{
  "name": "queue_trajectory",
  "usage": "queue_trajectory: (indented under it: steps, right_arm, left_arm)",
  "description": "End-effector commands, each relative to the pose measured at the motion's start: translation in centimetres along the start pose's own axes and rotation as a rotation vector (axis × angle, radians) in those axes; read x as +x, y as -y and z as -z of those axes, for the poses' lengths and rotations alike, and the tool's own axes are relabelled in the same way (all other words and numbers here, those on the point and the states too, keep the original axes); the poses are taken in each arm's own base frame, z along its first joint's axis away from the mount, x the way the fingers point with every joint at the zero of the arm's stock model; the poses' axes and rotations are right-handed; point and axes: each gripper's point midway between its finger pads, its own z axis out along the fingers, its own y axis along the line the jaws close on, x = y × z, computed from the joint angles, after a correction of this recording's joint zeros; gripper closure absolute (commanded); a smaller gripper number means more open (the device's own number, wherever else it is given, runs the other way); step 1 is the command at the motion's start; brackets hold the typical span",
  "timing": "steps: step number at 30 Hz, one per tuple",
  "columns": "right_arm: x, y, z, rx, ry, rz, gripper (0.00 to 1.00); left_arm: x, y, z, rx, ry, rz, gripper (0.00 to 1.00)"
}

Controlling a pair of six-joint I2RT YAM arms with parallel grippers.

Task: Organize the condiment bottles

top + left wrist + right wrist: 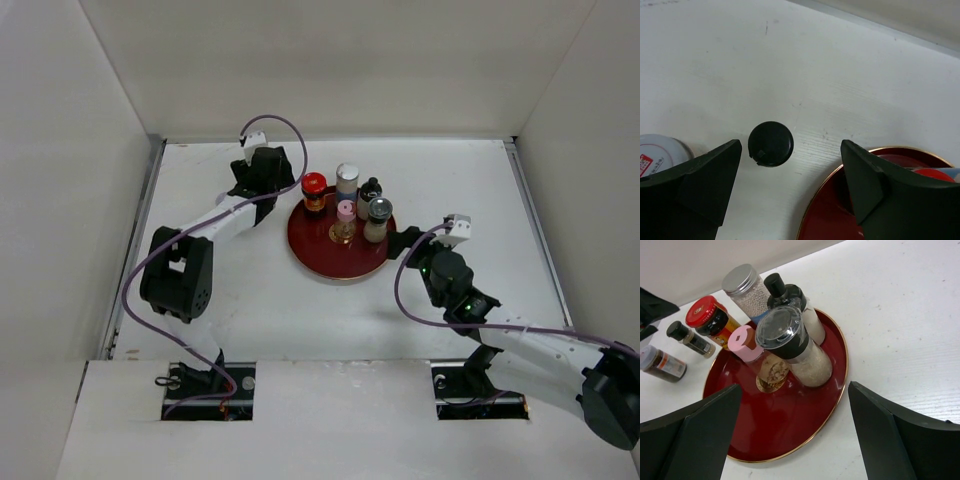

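- Left gripper (791, 155) is open, fingers well apart, nothing held. It hangs tilted over the table at the 10 o'clock side of the round dark-red tray (335, 262).
- Thin dark bottle (770, 143) stands upright on the table right under it, off the tray and near the rim. The wrist view looks straight down on its black cap, so the long axis is vertical, at a slant to the approach.
- Key relation: in the wrist view the cap sits between the fingers but off-centre, nearer the 9 o'clock finger and apart from both. My read: small shift toward 9 o'clock, then straight down and close.
- Pale-capped brown jar (662, 364) stands on the table at the bottle's 9 o'clock, partly hidden behind that finger. Clip risk on descent.
- Right gripper (795, 390) is wide open and empty at the tray's 4 o'clock, facing the cluster of five bottles (785, 340) on it. The tray lies between it and the thin bottle, so the left arm is clearly nearer.
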Motion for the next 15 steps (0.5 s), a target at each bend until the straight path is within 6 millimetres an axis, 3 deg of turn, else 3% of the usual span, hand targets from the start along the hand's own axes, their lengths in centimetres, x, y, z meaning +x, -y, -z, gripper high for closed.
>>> queue_trajectory:
  steps: [1,8,15]
  right_arm:
    - [-2.1,-2.0,-0.3,-0.059,0.046,-0.038,0.06]
    - [-2.1,-2.0,-0.2,-0.059,0.045,-0.039,0.05]
    - [-1.8,-2.0,-0.4,-0.056,0.04,-0.037,0.05]
  left_arm:
    - [-1.8,1.1,-0.6,0.046,0.001,0.021,0.21]
    - [0.5,-0.2,-2.0,-0.012,-0.034,0.0,0.25]
    - [1.1,-0.7,-2.6,-0.029,-0.037,-0.004,0.47]
